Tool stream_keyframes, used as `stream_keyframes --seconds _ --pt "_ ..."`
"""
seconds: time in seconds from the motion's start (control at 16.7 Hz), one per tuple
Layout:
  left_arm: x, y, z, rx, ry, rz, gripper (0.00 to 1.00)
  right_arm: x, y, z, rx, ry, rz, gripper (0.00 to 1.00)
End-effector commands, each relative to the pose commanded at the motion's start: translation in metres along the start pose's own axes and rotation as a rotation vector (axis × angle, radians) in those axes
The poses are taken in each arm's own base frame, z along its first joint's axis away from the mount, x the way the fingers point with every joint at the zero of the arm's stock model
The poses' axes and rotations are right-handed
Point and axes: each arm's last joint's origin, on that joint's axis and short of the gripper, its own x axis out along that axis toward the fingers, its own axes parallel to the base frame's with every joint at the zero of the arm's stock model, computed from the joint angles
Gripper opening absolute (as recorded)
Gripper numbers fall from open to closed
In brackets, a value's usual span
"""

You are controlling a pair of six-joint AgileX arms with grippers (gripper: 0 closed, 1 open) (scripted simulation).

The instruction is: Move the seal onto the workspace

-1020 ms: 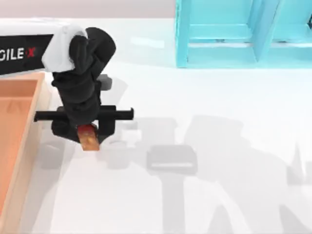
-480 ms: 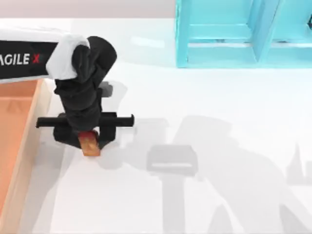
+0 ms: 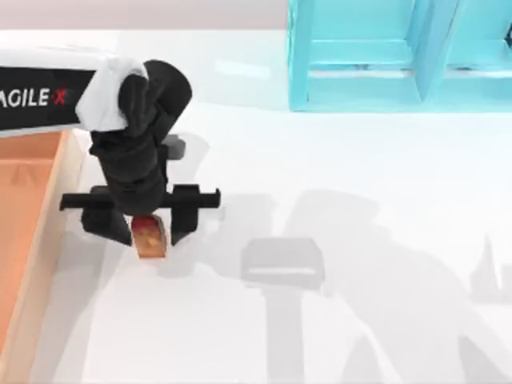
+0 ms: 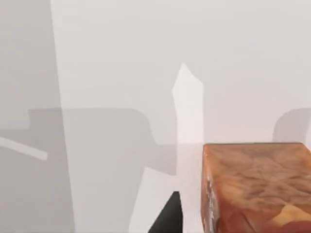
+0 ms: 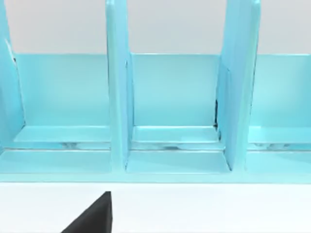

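The seal (image 3: pixel 150 237) is a small amber-orange block with a dark red top, on the white workspace (image 3: pixel 360 160) just right of the wooden tray. My left gripper (image 3: pixel 146 226) hangs straight over it, open, one black finger on each side and a small gap to each. In the left wrist view the seal (image 4: pixel 257 189) stands close up on the white surface, and a black fingertip (image 4: pixel 167 218) sits apart from its side. A corner of my right gripper's finger (image 5: pixel 92 216) shows in the right wrist view, facing the shelf.
A tan wooden tray (image 3: pixel 48 240) with a raised rim lies along the table's left edge, close to the left gripper. A turquoise shelf unit (image 3: pixel 384 56) stands at the back right, and its compartments (image 5: pixel 170 97) show in the right wrist view.
The left gripper came down slightly with the seal, then its fingers spread apart. The seal now stands free between them.
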Motion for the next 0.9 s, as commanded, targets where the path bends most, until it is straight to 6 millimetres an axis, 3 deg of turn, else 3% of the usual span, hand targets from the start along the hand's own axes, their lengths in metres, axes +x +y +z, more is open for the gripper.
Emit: stream_keyframes --seconds 0.12,0.18,0.72,0.9 --pt "0.0 0.0 0.0 0.0 0.0 0.0 0.98 0.0 0.0 0.0 0.0 0.0 0.0 1.0" --pt "0.0 0.0 0.0 0.0 0.0 0.0 1.0 0.0 0.0 0.0 0.0 0.0 0.0 1.0" --pt "-0.001 0.0 0.0 -0.001 -0.001 0.0 1.0 0.0 0.0 0.0 0.0 0.0 0.0 1.0" --pt "-0.019 -0.004 0.006 -0.001 -0.006 -0.003 1.0 0.0 0.0 0.0 0.0 0.0 0.0 1.0"
